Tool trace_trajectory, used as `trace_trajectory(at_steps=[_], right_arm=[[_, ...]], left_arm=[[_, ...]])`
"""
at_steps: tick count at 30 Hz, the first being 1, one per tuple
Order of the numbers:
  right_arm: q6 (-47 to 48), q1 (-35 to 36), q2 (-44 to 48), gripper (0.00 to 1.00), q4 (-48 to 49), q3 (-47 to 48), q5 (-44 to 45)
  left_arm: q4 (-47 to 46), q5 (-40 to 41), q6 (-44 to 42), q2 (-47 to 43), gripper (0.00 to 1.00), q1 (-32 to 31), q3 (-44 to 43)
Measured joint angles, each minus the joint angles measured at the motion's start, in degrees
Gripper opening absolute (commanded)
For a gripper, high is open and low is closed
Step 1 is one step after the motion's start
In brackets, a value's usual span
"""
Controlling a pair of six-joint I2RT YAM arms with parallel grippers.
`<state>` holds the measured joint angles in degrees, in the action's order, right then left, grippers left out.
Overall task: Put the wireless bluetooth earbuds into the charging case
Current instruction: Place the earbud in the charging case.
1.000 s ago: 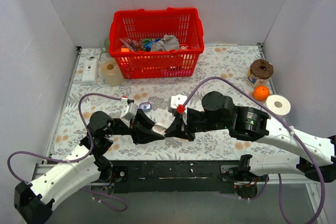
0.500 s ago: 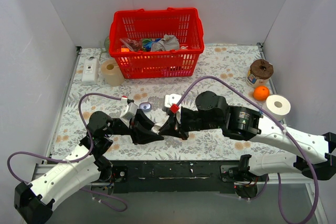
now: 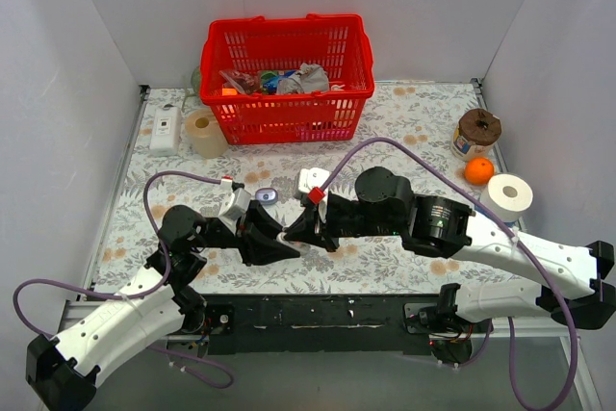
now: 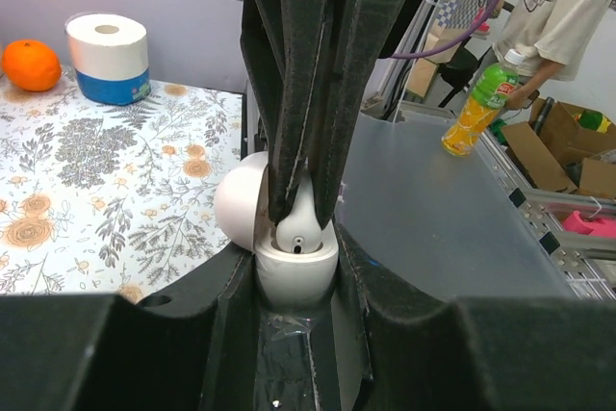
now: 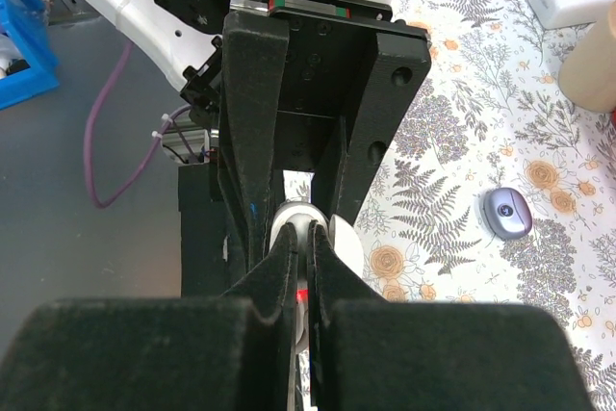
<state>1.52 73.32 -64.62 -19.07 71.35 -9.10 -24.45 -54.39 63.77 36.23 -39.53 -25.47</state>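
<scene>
At the left wrist, the right claw (image 4: 303, 214) covers the top of the small white earbud (image 4: 298, 231) it pinches, and the left claw (image 4: 295, 271) hides the base of the round white hinged case (image 4: 279, 262). From above, we see only a sliver of that case between the claws, and the earbud is too small to find. Beyond the bench, a person in a pale shirt (image 4: 568, 16) is cut at the edge, head unseen.
</scene>
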Motion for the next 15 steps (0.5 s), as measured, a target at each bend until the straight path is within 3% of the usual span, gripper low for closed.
trace_trajectory(at_steps=[9,12,15], right_arm=[[0.02,0.0,-0.37,0.01,-0.04,0.0,-0.28],[0.02,0.07,-0.48,0.09,0.0,0.0,-0.28],[-0.15,0.22,-0.63,0.23,0.02,0.0,-0.24]], left_arm=[[0.72,1.16,-0.11,-1.09,0.0,0.0,0.5],[1.18,1.92,-0.5,-1.6,0.0,-0.02,0.59],[1.55,2.91,-0.92,-2.1,0.0,-0.07,0.7]])
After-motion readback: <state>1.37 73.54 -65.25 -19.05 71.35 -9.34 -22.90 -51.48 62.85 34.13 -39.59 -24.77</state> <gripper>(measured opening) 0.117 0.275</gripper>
